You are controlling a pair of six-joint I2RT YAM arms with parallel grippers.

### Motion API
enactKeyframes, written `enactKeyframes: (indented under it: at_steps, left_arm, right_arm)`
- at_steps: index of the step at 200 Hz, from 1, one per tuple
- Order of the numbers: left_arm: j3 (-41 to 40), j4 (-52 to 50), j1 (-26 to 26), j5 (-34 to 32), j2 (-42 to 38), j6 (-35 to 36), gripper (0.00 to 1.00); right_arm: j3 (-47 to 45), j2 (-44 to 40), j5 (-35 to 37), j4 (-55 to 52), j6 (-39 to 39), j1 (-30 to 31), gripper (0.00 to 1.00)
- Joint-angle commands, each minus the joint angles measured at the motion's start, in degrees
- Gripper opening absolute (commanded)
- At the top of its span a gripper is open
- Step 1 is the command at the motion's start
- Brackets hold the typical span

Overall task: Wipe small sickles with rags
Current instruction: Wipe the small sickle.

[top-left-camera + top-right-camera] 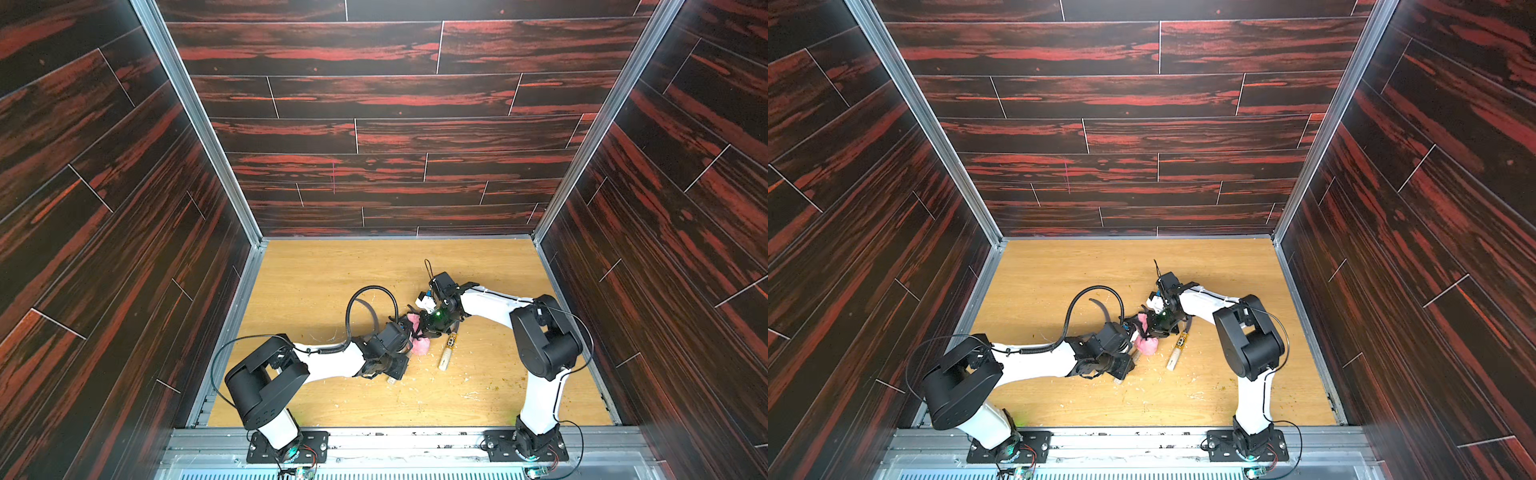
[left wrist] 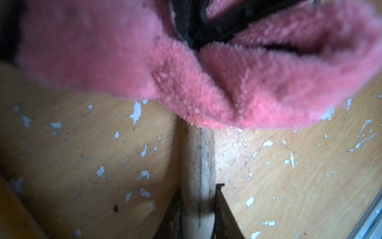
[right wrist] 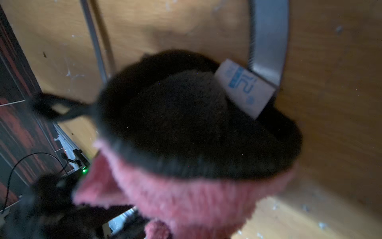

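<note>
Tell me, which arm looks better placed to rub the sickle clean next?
Right, probably: the right pincer is shut on the pink rag, which lies over the sickle, while the left pincer is busy clamping its wooden handle.

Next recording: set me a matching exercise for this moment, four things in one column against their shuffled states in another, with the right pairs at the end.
Things
1. left gripper
2. right gripper
3. pink rag
4. sickle with yellow-black band

States
A. lying free on the table
B. shut on a pale wooden handle
C. bunched, covering part of the held handle
D. shut on the pink rag

Pairs: 1-B; 2-D; 3-C; 4-A
</note>
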Motion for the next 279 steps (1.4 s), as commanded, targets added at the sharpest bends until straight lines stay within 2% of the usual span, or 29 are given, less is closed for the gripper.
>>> enactKeyframes:
  at_steps: [1,63,135,209,221,247,279]
  left_arm:
    - [-1.9,-1.7,-0.5,1.0,-1.2,0.0,0.04]
    - [-3.4,-0.7,-0.7,1.8,-1.3,-1.1,0.03]
    - [-4.1,-0.4,-1.2,1.6,-1.5,-1.9,0.03]
    - [-4.0,0.1,-2.5,1.7,-1.1,-2.8,0.03]
    - [-4.0,0.1,-2.6,1.7,-1.1,-2.7,0.03]
    - [-3.9,0.0,-3.0,1.6,-0.8,-2.8,0.03]
    - [-3.5,0.0,-3.2,1.3,-0.5,-2.7,0.03]
  right_arm:
    - [1.8,4.8,7.8,-0.3,0.2,-1.0,0.0]
    - [11.8,11.8,9.0,-2.7,0.4,-4.9,0.0]
    - [20.4,15.2,10.5,-4.4,0.7,-9.6,0.0]
    - [28.7,19.3,6.8,-3.7,4.5,-11.3,0.0]
    - [28.7,19.5,5.3,-2.0,6.2,-11.9,0.0]
    - [26.3,18.7,-6.3,5.1,11.8,-13.7,0.0]
    - [18.6,16.2,-23.3,24.2,24.6,-15.9,0.0]
